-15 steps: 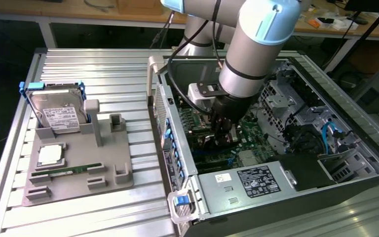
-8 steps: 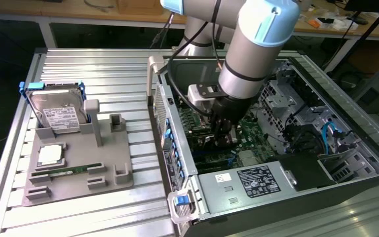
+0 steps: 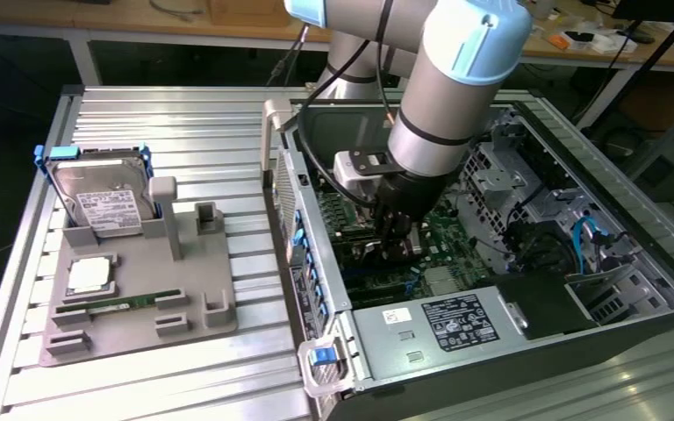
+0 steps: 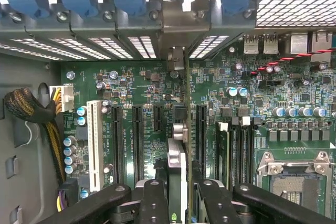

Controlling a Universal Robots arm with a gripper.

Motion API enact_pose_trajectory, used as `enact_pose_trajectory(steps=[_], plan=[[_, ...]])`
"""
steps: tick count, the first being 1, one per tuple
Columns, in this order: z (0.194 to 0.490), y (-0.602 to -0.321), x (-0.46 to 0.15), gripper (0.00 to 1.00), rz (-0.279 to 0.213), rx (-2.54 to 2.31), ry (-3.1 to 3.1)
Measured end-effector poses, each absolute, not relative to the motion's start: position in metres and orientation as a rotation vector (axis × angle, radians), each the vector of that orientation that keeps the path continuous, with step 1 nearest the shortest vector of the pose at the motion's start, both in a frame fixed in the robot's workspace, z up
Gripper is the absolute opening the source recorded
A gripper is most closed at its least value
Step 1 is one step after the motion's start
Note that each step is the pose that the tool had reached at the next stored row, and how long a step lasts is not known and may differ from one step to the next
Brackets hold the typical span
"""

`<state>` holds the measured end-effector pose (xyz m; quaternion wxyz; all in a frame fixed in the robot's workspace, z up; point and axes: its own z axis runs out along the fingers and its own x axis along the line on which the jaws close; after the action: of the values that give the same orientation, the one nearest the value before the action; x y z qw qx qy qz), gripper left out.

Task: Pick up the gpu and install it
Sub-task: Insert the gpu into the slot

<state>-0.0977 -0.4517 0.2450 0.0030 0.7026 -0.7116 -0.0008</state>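
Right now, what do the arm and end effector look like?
The arm is a silver-grey tube with light blue joint caps, black ring seams and a black cable alongside. The end effector is black; its two fingers are matte black bars with round screw heads.

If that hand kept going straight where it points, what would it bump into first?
The hand, gripping the gpu edge-on, points at the motherboard. Probably the card's edge would meet the board first, among the long black slots; depth is unclear.
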Motion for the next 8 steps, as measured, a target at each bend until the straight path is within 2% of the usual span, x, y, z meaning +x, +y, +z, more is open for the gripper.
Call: enact_pose_trajectory(steps=[8], plan=[[0.2447,-0.4518,-0.0981,0.27,-0.001,2.204,-2.232]])
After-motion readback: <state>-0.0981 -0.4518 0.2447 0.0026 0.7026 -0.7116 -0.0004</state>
